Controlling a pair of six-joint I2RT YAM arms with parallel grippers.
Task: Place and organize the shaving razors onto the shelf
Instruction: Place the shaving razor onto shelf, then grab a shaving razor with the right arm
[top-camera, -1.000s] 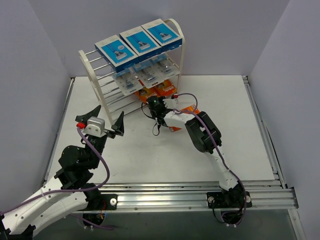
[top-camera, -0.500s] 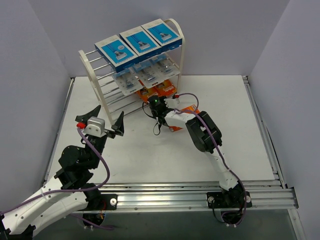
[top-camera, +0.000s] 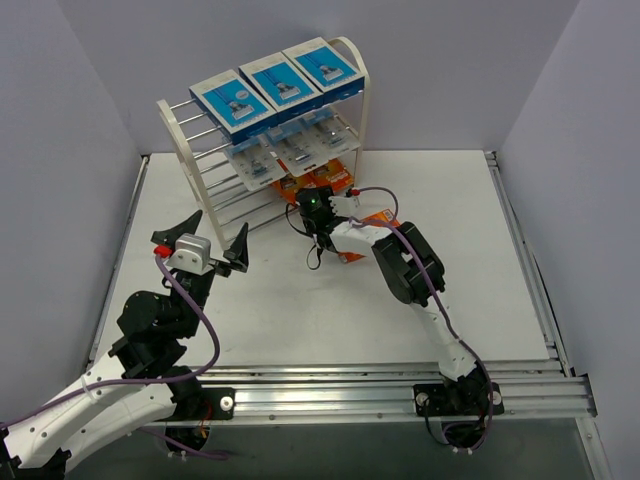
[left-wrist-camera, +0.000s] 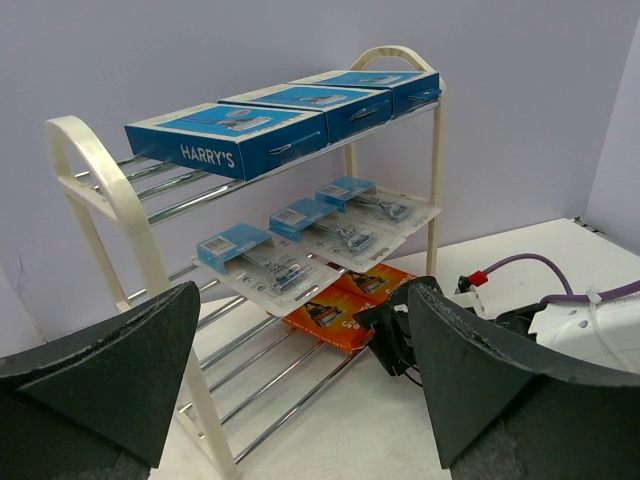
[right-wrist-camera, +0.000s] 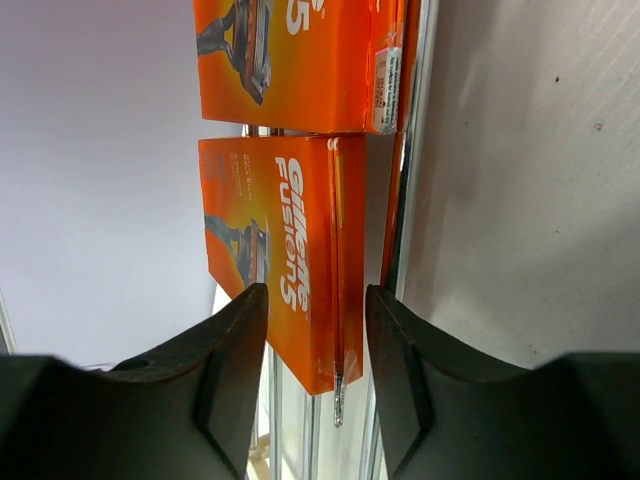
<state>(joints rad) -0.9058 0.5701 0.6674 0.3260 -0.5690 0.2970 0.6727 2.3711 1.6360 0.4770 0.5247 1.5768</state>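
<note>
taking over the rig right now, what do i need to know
Left gripper: open, empty, over the table in front of the shelf.
Right gripper: open at the third tier, jaws either side of the nearer orange pack, not clamping.
Done: three blue boxes on top, three blister packs on the second tier, two orange packs on the third.
Left: last orange pack, on the table under the right arm.

In the top view, the fingertips of the right pincer (top-camera: 311, 200) were hidden beneath its own black wrist at the white-framed shelf of chrome rods (top-camera: 178, 140); the flat orange razor pack (top-camera: 383, 217) on the white table (top-camera: 300, 310) lay half covered by that arm; print on the clear blister packs with blue cards (top-camera: 290, 150) was too small to read; the upper orange pack on the rods (right-wrist-camera: 290, 60) was cut off by the right wrist view's top edge; the broad black fingers (left-wrist-camera: 100, 370) of the left pincer (left-wrist-camera: 305, 290) ran off the bottom edge.
</note>
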